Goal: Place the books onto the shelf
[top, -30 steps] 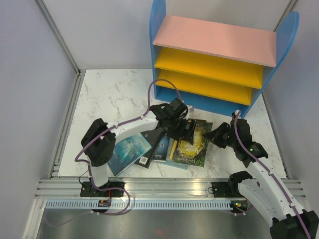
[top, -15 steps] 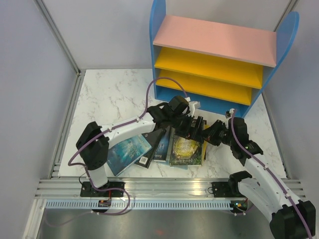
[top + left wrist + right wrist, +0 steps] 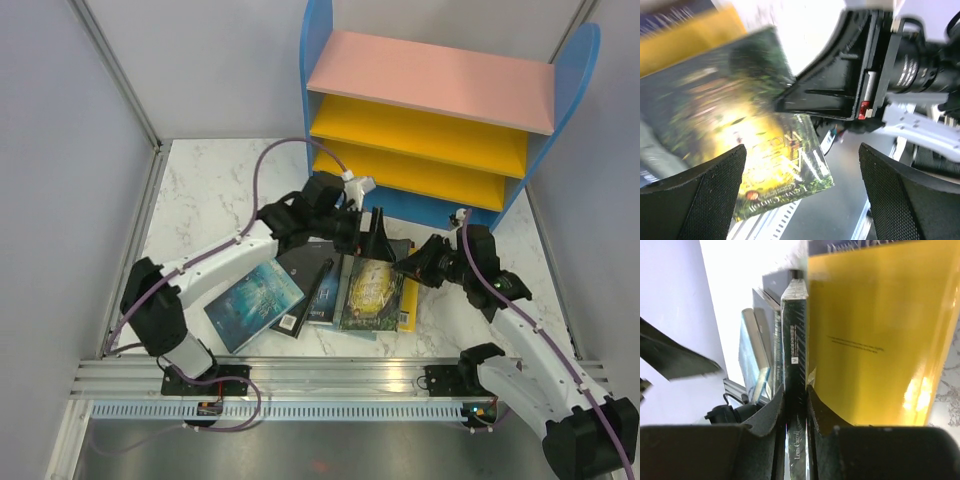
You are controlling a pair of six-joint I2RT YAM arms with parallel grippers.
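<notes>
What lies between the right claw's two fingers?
The green-gold book, seen edge-on and pinched by the right claw; the right wrist view shows it.

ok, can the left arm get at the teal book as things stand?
Probably yes: the teal book lies uncovered on that arm's side, and the left gripper is open, holding nothing.

I see a glossy paper cover on the green-gold book (image 3: 372, 292), the yellow book beside it shining. The marble-look table (image 3: 215, 190) is smooth. At one o'clock the shelf (image 3: 430, 78) looks matt, and the pads (image 3: 700, 200) of the left gripper (image 3: 800, 200) are rough black.
</notes>
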